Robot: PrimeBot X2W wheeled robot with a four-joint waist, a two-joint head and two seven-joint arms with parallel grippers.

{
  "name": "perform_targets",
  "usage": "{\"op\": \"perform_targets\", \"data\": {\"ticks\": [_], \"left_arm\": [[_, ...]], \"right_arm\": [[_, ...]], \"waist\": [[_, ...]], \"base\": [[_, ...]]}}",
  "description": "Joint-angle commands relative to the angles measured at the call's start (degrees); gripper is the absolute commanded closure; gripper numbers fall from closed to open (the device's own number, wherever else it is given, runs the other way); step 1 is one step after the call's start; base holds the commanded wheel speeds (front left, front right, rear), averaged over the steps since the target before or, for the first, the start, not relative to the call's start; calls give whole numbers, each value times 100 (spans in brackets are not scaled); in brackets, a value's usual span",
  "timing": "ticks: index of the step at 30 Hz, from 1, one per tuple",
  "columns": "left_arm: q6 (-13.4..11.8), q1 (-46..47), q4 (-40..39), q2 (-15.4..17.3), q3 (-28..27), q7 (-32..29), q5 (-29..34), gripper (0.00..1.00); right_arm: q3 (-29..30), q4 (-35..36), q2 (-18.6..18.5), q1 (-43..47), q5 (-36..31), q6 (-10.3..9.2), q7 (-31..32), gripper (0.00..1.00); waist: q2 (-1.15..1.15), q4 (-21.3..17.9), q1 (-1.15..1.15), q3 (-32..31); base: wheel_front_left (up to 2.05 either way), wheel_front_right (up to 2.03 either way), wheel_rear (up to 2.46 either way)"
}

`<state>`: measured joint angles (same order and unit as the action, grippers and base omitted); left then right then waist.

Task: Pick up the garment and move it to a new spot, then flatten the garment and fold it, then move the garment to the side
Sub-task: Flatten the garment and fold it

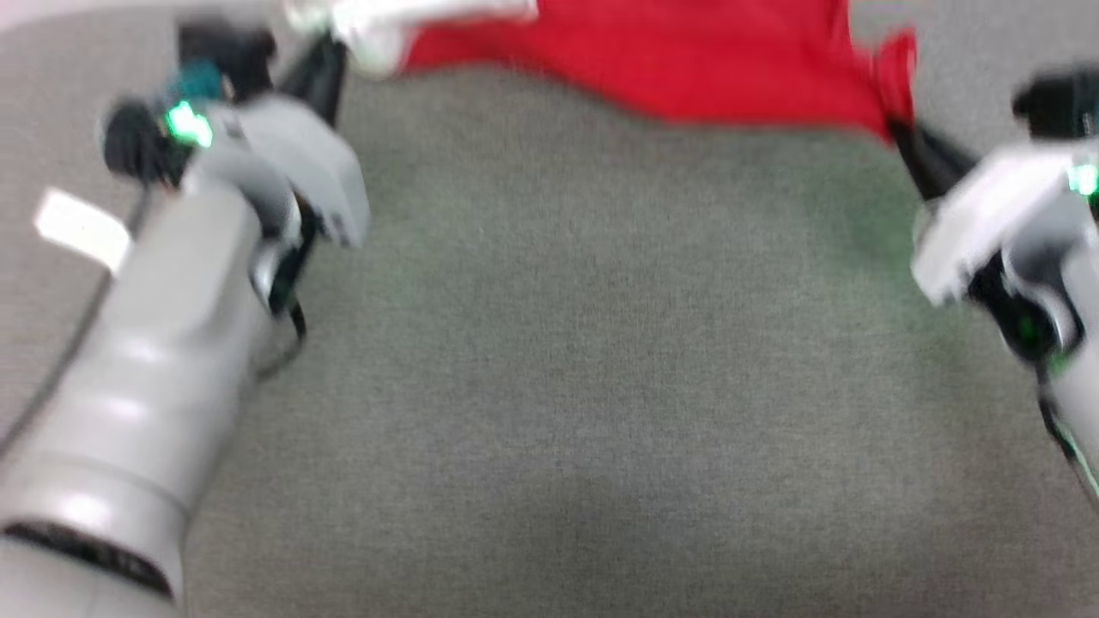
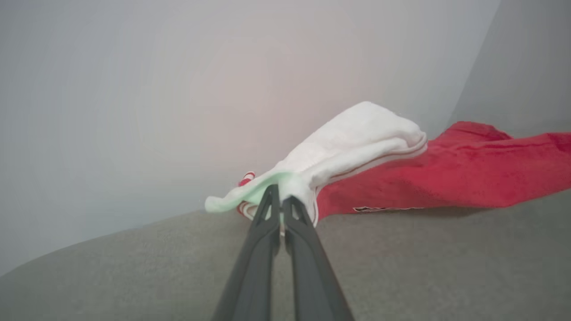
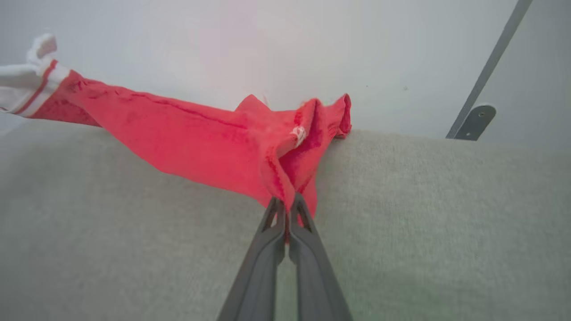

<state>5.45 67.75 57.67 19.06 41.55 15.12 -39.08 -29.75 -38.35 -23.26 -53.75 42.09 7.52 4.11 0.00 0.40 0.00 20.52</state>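
The left arm (image 1: 154,343) rose from 7 o'clock toward 1 o'clock. The right arm (image 1: 1004,215) entered at 3 o'clock, pointing toward 11. The left gripper (image 1: 330,47) and right gripper (image 1: 901,137) had their fingers pressed together, each pinching the garment (image 1: 687,60).

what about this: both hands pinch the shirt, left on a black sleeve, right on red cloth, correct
Not black: the left wrist view shows the left hand pinching a white sleeve. Both hands do pinch the shirt, the right hand on red cloth.

head looks down; both wrists closely face the shared garment (image 1: 687,69).
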Motion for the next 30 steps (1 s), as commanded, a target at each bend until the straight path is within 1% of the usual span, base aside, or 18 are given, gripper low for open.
{"op": "perform_targets", "data": {"ticks": [1,3,6,9,12,17,19,23,27,30], "left_arm": [[-68,-260,-163,67,-52,0,-22,100],[-169,-739,-554,191,-87,2,-15,100],[-370,-1494,-1218,427,-129,-1,-35,100],[-664,-2192,-1980,719,-164,-2,-41,100],[-995,-2855,-2779,1006,-168,-64,-64,100],[-1594,-3839,-4134,1433,-107,-296,-57,100],[-1851,-4190,-4598,1526,-105,-380,-102,100],[-2310,-4763,-5343,1693,-58,-505,-89,100],[-2598,-5236,-5845,1770,74,-688,-103,100],[-2777,-5497,-6087,1749,144,-755,-145,100]], "right_arm": [[24,204,-97,308,150,-7,54,100],[-13,728,-403,867,391,-7,270,100],[86,1431,-784,1662,684,-7,517,100],[405,1945,-974,2397,976,-6,720,100],[691,2364,-1123,3041,1031,-7,938,100],[1252,2855,-1136,3942,1082,-7,1350,100],[1414,2997,-1151,4249,978,-7,1562,100],[1946,3114,-1029,4766,692,-7,1887,100],[2448,3182,-869,5157,319,-7,2187,100],[2792,3227,-731,5333,39,-7,2354,100]], "waist": [[0,98,0,-554],[0,106,0,-645],[0,99,0,-747],[0,103,0,-809],[0,108,0,-844],[0,115,0,-837],[0,116,0,-835],[0,125,0,-827],[0,128,0,-819],[0,124,0,-813]], "base": [[0,0,0],[0,0,0],[0,0,0],[0,0,0],[0,0,0],[0,0,0],[0,0,0],[0,0,0],[0,0,0],[0,0,0]]}}
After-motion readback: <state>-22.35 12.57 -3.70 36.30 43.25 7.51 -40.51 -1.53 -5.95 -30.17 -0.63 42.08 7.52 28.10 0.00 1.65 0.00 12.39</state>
